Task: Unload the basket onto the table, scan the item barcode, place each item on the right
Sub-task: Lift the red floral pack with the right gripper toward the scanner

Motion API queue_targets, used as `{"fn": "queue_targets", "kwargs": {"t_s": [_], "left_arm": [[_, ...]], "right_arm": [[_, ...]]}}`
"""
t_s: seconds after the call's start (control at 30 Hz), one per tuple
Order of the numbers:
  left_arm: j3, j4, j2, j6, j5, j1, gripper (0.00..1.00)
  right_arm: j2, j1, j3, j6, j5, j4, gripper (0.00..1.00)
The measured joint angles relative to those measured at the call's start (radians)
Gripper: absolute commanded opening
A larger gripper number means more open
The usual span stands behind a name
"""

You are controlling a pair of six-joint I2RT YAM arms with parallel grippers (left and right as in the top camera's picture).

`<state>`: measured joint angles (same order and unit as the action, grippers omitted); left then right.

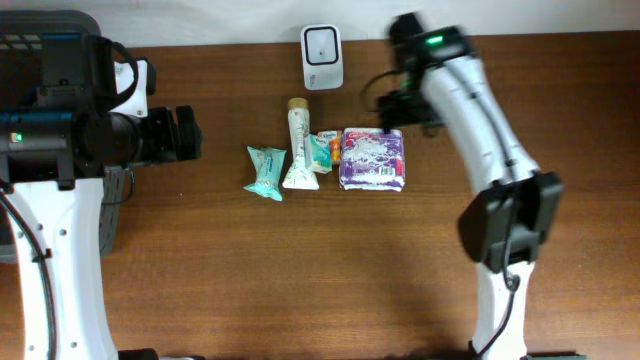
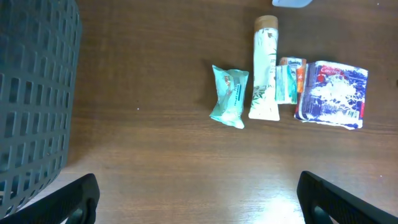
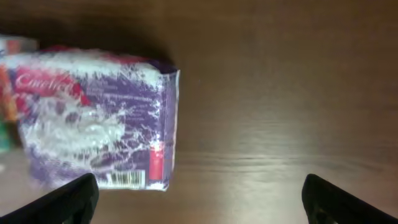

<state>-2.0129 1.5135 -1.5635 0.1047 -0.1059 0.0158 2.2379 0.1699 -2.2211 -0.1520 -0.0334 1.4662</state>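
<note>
Hanging near the purple pack (image 3: 93,112), right gripper (image 3: 199,205) spread wide, holding nothing; left gripper (image 2: 199,199) likewise wide; grey basket (image 2: 31,93) inside hidden.

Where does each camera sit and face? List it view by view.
Overhead: above the table, facing down; scanner, left arm, right arm show.
Left wrist: on left arm, facing down at basket and item row; left claw open, tips at bottom.
Right wrist: low over purple packet; right claw open, tips at bottom.
Shared: purple packet, in all three.
</note>
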Motion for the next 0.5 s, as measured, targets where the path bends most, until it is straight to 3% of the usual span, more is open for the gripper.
{"fn": "queue_targets", "kwargs": {"t_s": [0.1, 0.23, 0.33, 0.5], "left_arm": [[0.0, 0.0, 0.0, 0.0, 0.0, 0.0, 0.99], [0.0, 0.0, 0.0, 0.0, 0.0, 0.0, 0.99], [0.0, 0.0, 0.0, 0.0, 0.0, 0.0, 0.99], [0.0, 0.0, 0.0, 0.0, 0.0, 0.0, 0.99]], "right_arm": [[0.002, -0.194, 0.148, 0.142, 0.332, -0.126, 1.0], [0.008, -0.255, 0.366, 0.188, 0.628, -0.376, 0.97], [0.007, -0.253, 0.491, 0.198, 0.764, -0.558, 0.77], [0.007, -0.248, 0.627, 0.201, 0.884, -0.705, 0.77]]}}
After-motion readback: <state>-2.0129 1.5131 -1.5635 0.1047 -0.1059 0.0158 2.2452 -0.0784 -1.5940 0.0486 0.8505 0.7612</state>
